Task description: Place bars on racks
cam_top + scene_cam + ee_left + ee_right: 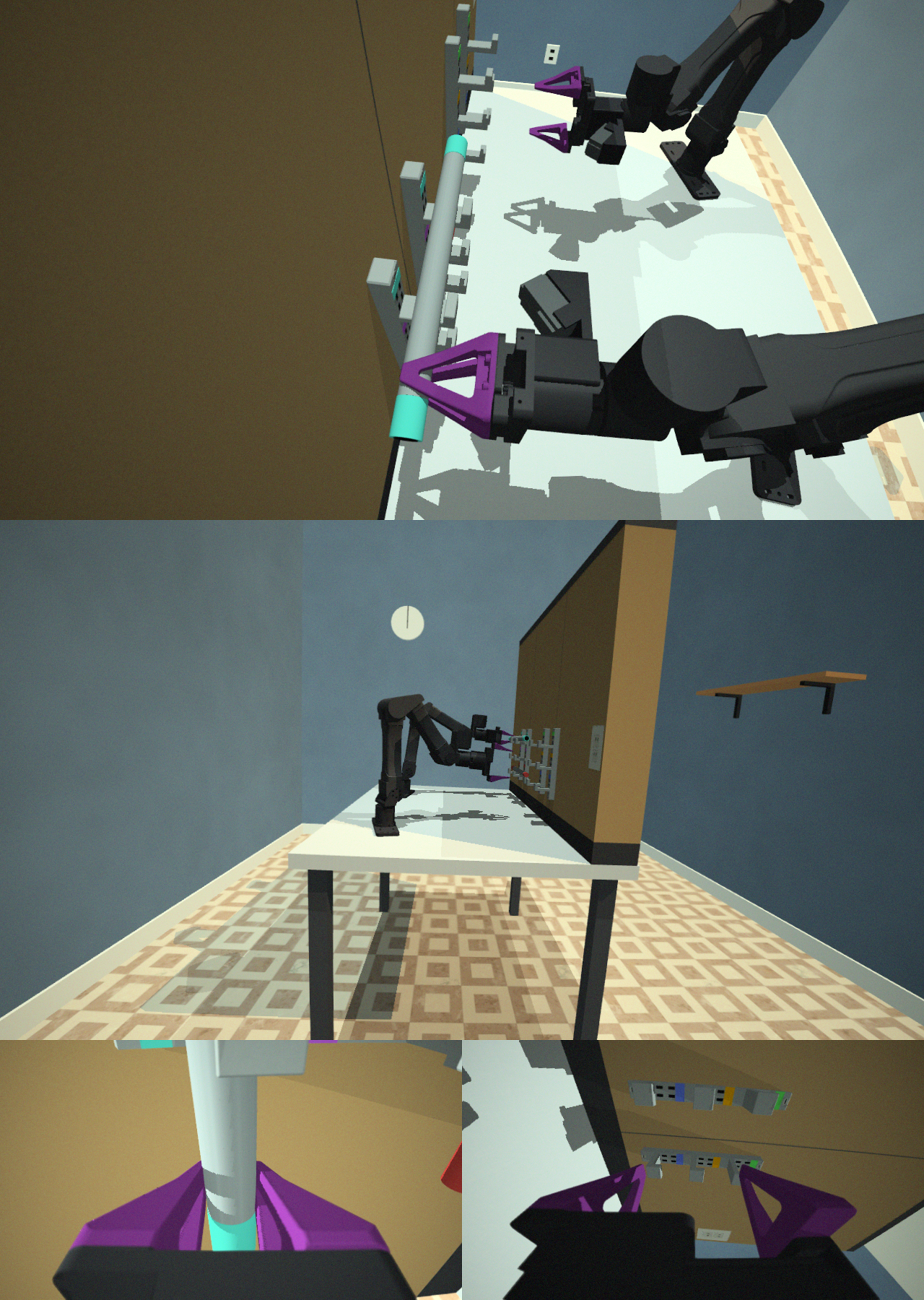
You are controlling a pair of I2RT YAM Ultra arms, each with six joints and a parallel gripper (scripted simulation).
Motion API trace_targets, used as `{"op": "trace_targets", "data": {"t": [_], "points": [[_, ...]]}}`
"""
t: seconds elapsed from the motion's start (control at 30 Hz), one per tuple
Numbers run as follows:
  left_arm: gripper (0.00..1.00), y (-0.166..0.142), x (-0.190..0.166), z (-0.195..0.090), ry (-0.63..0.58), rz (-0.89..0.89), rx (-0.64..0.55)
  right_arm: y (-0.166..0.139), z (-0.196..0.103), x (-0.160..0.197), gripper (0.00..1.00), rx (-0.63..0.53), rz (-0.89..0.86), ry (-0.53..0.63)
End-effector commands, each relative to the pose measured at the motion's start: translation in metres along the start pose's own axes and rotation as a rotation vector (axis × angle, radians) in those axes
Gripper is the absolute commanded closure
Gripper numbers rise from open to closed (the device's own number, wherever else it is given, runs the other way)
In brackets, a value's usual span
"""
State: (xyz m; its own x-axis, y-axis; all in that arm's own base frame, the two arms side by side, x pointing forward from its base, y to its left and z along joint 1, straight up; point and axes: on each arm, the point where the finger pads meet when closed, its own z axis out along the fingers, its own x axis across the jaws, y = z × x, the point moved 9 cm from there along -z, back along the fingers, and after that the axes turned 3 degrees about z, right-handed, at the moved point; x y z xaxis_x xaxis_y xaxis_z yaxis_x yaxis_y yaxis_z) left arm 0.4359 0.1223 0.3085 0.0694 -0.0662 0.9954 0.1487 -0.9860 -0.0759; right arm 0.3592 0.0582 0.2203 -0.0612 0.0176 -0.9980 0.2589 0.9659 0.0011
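The turquoise-ended bar (434,258) (227,1130) spans the left rack (384,303) at the height of its top arms, just below the turquoise labels (396,284) (156,1043). Whether it rests on both arms is unclear. My left gripper (406,375) (230,1171) is shut on this bar beside its near turquoise end. The red-ended bar (526,774) (455,1171) is lower on the left rack, mostly hidden. My right gripper (533,108) (692,1169) is open and empty, away from the right rack (452,84) (689,1094), whose labels are green, orange and blue.
A tall brown wall panel (193,258) (581,713) carries both racks. Hooked arms of both racks stick out toward the robot. The far end of the turquoise-ended bar reaches toward the right rack in the top view. The white table top (362,849) lies below the arms.
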Motion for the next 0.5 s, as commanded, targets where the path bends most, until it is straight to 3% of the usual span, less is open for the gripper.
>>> {"op": "trace_targets", "data": {"t": [0.0,0.47], "points": [[1.0,0.004,0.0128,-0.0018,0.058,-0.023,-0.005,-0.0045,-0.0026,-0.0177,0.0,0.002,0.048,-0.063],[1.0,0.0041,0.0103,-0.0017,0.058,-0.023,-0.005,-0.0045,-0.0026,-0.0177,0.0,0.002,0.048,-0.063]]}}
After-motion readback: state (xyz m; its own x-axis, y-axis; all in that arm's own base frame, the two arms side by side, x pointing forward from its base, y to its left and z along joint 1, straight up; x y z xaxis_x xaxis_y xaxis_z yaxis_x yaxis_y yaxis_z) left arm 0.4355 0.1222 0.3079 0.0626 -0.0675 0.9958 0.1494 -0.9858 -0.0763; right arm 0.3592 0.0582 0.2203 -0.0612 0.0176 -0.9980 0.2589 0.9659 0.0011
